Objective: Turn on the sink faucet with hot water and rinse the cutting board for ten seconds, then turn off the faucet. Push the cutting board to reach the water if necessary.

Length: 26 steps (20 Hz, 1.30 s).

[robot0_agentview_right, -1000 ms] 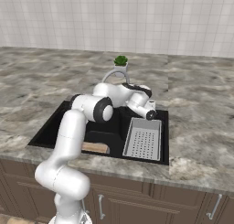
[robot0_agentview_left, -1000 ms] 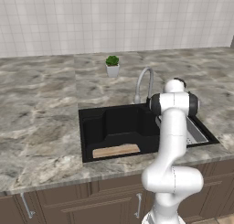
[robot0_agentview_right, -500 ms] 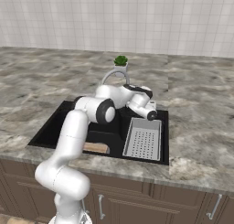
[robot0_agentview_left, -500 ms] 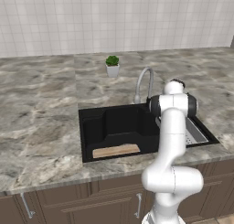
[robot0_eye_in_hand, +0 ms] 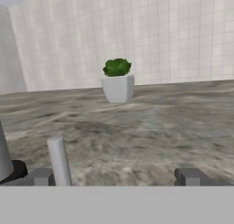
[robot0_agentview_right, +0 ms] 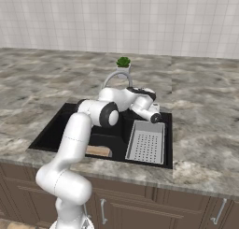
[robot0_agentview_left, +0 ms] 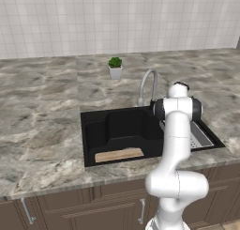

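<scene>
I take the sink (robot0_agentview_left: pixel 117 126) as my reference: a black basin set into the marbled surface (robot0_agentview_left: pixel 42 121). The faucet (robot0_agentview_left: pixel 146 86) stands at the sink's rear rim, toward its right half, with the spout hooked over the basin. I see no stream under the spout. The cutting board (robot0_agentview_left: pixel 119 154) lies flat on the sink floor against the front wall, left of centre and well apart from the faucet. In the right base view, one end of the board (robot0_agentview_right: pixel 99 151) shows past the arm. The grey perforated drainer tray (robot0_agentview_right: pixel 146 141) occupies the right end of the sink.

The claw (robot0_eye_in_hand: pixel 116 179) is held at the sink's rear rim, just right of the faucet base, aimed level toward the back wall. Its two fingertips (robot0_eye_in_hand: pixel 188 176) stand widely separated with nothing between them, so the claw is released. In the hand view, the slim grey handle (robot0_eye_in_hand: pixel 59 160) rises just inside the left tip; I cannot tell whether it touches. The dark faucet base (robot0_eye_in_hand: pixel 13 169) sits at the left edge. Behind the sink, a small potted plant (robot0_eye_in_hand: pixel 117 80) stands on the surface near the tiled wall (robot0_eye_in_hand: pixel 137 31).
</scene>
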Available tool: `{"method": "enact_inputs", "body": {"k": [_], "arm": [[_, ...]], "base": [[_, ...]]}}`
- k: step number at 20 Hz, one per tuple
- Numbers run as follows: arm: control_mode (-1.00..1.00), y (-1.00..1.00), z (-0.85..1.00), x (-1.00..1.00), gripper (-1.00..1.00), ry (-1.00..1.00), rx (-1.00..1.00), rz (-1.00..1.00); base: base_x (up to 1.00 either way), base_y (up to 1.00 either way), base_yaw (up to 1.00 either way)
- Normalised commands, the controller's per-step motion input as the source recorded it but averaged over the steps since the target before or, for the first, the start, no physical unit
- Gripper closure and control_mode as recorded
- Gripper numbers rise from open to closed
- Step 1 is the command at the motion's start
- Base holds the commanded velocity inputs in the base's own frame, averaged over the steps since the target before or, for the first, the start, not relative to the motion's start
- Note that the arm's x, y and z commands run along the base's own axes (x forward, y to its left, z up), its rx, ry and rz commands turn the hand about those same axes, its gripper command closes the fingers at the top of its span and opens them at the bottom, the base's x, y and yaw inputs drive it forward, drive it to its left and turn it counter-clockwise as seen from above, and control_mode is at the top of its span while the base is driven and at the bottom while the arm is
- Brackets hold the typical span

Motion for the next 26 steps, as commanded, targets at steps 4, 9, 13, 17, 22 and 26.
{"method": "enact_inputs", "body": {"k": [4, 9, 13, 17, 22, 26], "arm": [[-1.00, 0.06, 0.00, 0.04, -1.00, 0.00, 0.00, 0.00], [-1.00, 0.01, 0.00, 0.13, -1.00, 0.00, 0.00, 0.00], [-1.00, 0.04, 0.00, 0.09, -1.00, 0.00, 0.00, 0.00], [-1.00, 0.08, 0.00, 0.08, -1.00, 0.00, 0.00, 0.00], [-1.00, 0.07, 0.00, 0.08, -1.00, 0.00, 0.00, 0.00], [-1.00, 0.03, 0.00, 0.00, -1.00, 0.00, 0.00, 0.00]], "base": [[0.00, 0.00, 0.00], [0.00, 0.00, 0.00], [0.00, 0.00, 0.00], [0.00, 0.00, 0.00], [0.00, 0.00, 0.00], [0.00, 0.00, 0.00]]}}
